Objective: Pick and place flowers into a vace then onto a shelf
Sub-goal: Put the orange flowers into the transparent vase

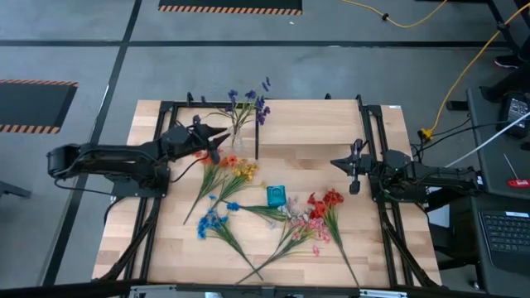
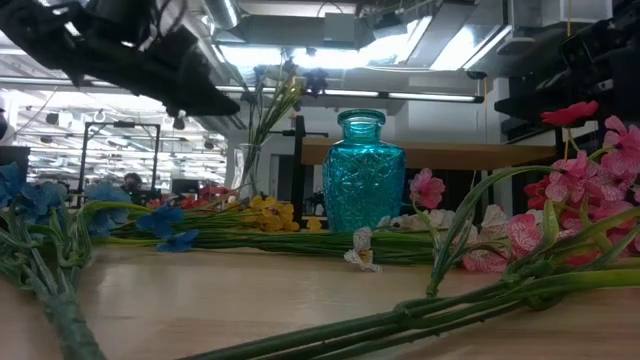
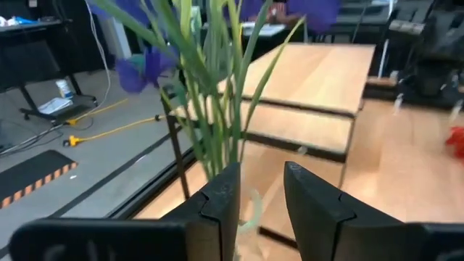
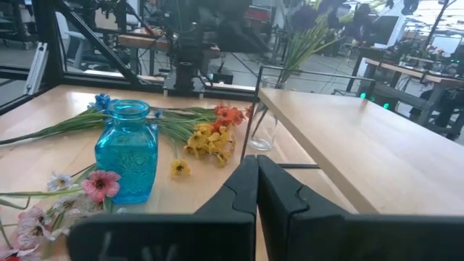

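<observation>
A clear glass vase (image 4: 264, 129) holding purple flowers (image 1: 251, 101) on green stalks (image 3: 217, 109) stands on the table beside the shelf (image 1: 310, 124), by its left legs. My left gripper (image 1: 224, 136) is open, its fingertips (image 3: 261, 177) level just before the stalks and the vase's rim (image 3: 251, 206); I see no touch. A blue glass vase (image 1: 276, 196) stands empty mid-table. Orange and yellow flowers (image 1: 233, 170), blue flowers (image 1: 213, 220), red flowers (image 1: 326, 201) and pink flowers (image 1: 303, 225) lie flat on the table. My right gripper (image 1: 354, 171) is shut, hovering just in front of the shelf's right end.
The shelf's thin black legs (image 4: 255, 109) stand right next to the clear vase. Black frame rails (image 1: 157, 165) run along the table's left and right sides under the arms. Bare tabletop (image 1: 157, 240) shows near the left near corner. Cables and a desk lie beyond the right edge.
</observation>
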Robot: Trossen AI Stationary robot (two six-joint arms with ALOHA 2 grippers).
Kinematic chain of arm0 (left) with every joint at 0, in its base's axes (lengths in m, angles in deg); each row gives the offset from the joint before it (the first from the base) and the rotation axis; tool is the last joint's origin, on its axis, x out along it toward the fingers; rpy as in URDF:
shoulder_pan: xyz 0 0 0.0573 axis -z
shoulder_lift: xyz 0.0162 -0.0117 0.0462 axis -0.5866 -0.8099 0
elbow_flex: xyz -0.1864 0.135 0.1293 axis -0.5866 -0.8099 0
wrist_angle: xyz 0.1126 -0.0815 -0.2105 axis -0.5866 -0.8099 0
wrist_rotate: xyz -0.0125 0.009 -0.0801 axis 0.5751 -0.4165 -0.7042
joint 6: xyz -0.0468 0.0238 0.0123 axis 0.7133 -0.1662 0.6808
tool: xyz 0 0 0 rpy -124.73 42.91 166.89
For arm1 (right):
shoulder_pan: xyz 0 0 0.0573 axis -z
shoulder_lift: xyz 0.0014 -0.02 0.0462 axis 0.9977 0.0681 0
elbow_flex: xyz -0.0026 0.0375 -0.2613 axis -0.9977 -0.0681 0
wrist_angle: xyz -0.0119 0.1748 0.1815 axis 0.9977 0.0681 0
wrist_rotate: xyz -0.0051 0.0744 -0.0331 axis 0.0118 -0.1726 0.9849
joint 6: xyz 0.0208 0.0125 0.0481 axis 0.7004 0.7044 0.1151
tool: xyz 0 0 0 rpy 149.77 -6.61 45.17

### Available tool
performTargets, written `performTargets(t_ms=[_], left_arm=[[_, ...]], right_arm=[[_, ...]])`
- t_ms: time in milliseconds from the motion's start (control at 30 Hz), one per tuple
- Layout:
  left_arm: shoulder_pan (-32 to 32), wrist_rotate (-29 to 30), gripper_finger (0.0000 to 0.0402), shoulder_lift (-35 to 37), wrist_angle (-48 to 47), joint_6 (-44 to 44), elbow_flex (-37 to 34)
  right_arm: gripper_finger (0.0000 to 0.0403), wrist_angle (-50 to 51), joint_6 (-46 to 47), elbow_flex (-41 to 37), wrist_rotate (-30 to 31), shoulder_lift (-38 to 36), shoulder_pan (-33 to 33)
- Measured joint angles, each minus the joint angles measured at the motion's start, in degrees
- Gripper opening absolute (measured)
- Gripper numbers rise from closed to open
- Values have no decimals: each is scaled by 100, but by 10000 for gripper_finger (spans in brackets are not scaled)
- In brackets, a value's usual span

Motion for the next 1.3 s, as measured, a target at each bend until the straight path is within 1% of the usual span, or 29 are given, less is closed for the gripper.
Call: performTargets(t_ms=[67, 133, 200, 267, 333, 433, 567, 667, 767, 933, 1100, 1300], left_arm=[[177, 153, 95, 175, -154, 90, 0], [396, 443, 89, 300, -414, 235, 29], [651, 941, 82, 344, -1022, 467, 209], [929, 1462, 74, 346, -1821, 676, 486], [1216, 1817, 66, 304, -2594, 965, 801], [1616, 2123, 59, 223, -3405, 1440, 1224], [2095, 2389, 57, 118, -4393, 2019, 1728], [2383, 2540, 56, 1, -5397, 2730, 2122], [2643, 2585, 56, -193, -6277, 3498, 2470], [3014, 2513, 56, -684, -7134, 4328, 2885], [3188, 1981, 56, -1232, -7849, 5104, 3158], [3214, 1238, 56, -1763, -8407, 5795, 3172]], right_arm=[[7, -2, 0, 0, 0, -1, 0], [7, 0, 0, 1, -1, -1, 0], [7, 0, 0, 0, -2, -1, 0], [7, 0, 0, 0, -2, -1, 0], [7, 0, -12, 0, -2, -1, 0], [7, 2, -17, 0, -2, -1, 0], [7, 2, -15, 0, -7, 0, 0], [7, 4, -20, 0, -11, -1, 0], [7, 7, -129, 0, -13, -1, 0], [7, 7, -157, 0, -11, -1, 0], [7, 7, -428, 0, -9, -1, 0], [7, 4, -444, 0, 9, -1, 0]])
